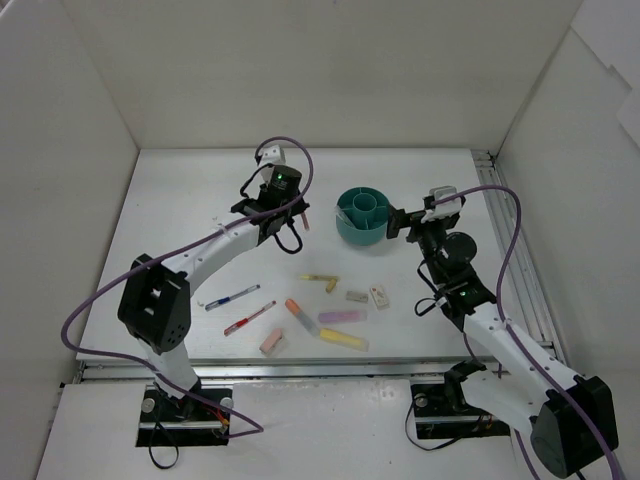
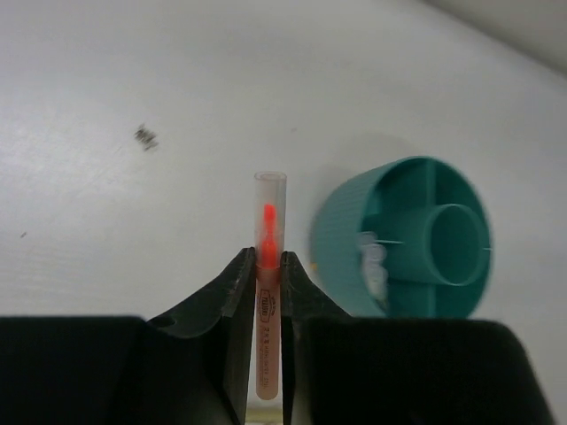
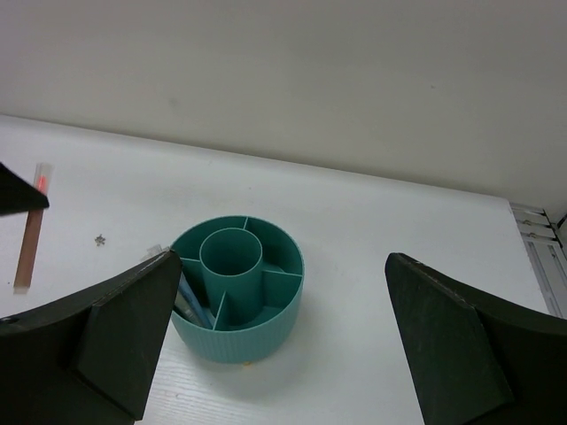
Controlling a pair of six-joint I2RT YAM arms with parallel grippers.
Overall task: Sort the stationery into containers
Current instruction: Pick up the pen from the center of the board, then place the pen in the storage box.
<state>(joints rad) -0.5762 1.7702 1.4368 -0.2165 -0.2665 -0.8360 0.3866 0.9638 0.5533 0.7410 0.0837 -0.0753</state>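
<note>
My left gripper (image 2: pixel 267 261) is shut on a red pen (image 2: pixel 269 221) with a clear cap and holds it above the table, just left of the round teal cup (image 2: pixel 416 239). In the top view this gripper (image 1: pixel 290 212) is left of the cup (image 1: pixel 361 214). My right gripper (image 1: pixel 402 222) is open and empty at the cup's right side. In the right wrist view its jaws stand wide apart around the cup (image 3: pixel 237 288), which holds a blue pen (image 3: pixel 190 305) in its left compartment. The held pen (image 3: pixel 31 243) shows at the far left there.
On the table lie a blue pen (image 1: pixel 232 297), a red pen (image 1: pixel 250 317), an orange highlighter (image 1: pixel 297 311), a purple highlighter (image 1: pixel 342 316), a yellow highlighter (image 1: pixel 343 339), a pink eraser (image 1: pixel 272 342), a beige eraser (image 1: pixel 357 296) and a white eraser (image 1: pixel 380 296). White walls surround the table.
</note>
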